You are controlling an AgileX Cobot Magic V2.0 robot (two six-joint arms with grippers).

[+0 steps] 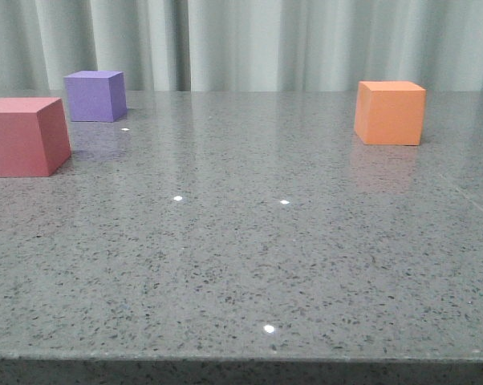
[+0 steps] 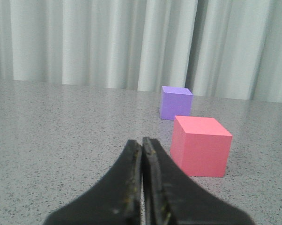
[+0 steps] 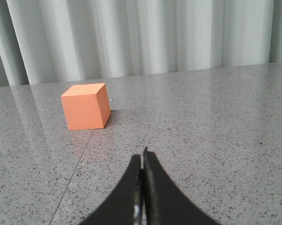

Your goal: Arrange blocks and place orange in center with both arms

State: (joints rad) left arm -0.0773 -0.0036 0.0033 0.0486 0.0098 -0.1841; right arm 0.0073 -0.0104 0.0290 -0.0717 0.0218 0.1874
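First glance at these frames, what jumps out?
Three bright cubes on the grey speckled table: the orange cube alone at far right, the pinkish-red cube at the left edge with the purple cube just behind it. Each wrist view shows a black claw, left claw and right claw, shut and holding nothing, short of the cubes.

A grey speckled table (image 1: 241,265) fills the front view, glossy, with small bright light spots (image 1: 177,198) reflected on it. Behind its far edge hangs a pale pleated curtain (image 1: 265,40), covering the whole background.
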